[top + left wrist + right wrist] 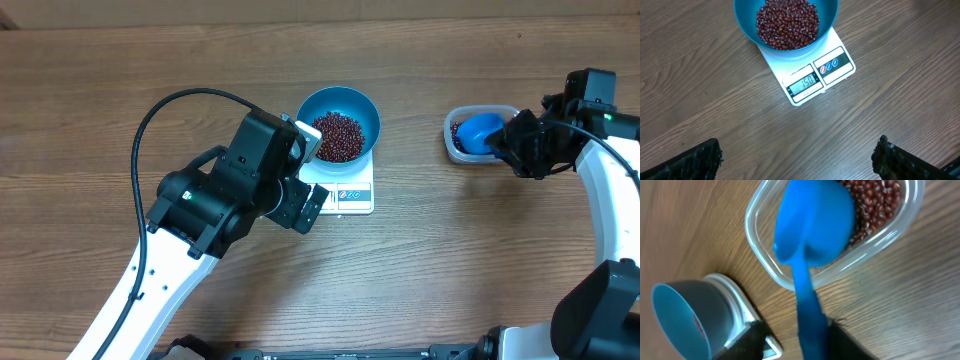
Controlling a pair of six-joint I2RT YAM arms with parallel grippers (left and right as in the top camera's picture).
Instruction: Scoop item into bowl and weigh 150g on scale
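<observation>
Wood-grain table [100, 80] is carrying everything, nothing else on it.

Right gripper [799, 342] is sitting around the handle of the blue scoop [812, 225]. The handle is running between its fingers, but I cannot tell whether the jaws are clamping it or standing loose around it. The scoop head is resting in the clear tub [760, 265], on top of the leftover beans [875, 200].

Left gripper [797, 150] is hovering spread wide, nothing between its fingertips, looking down at the scale [775, 62].

Step, as I judge it: filling looks done and the scoop is being parked in the tub. The display [804, 84] is showing what looks like 150, so the target seems to be met. The next move probably calls for a clean release of the handle and a lift away without dragging the tub or flicking beans. Neither arm should be bumping the scale.

Item [787, 22]: small dark red-brown beans with pale flecks are lying in a loose, glossy mound. They are filling the bottom of the blue bowl [745, 22], well below its rim. The bowl is sitting on the scale platform, leaving the display and buttons uncovered, well apart from the tub.
</observation>
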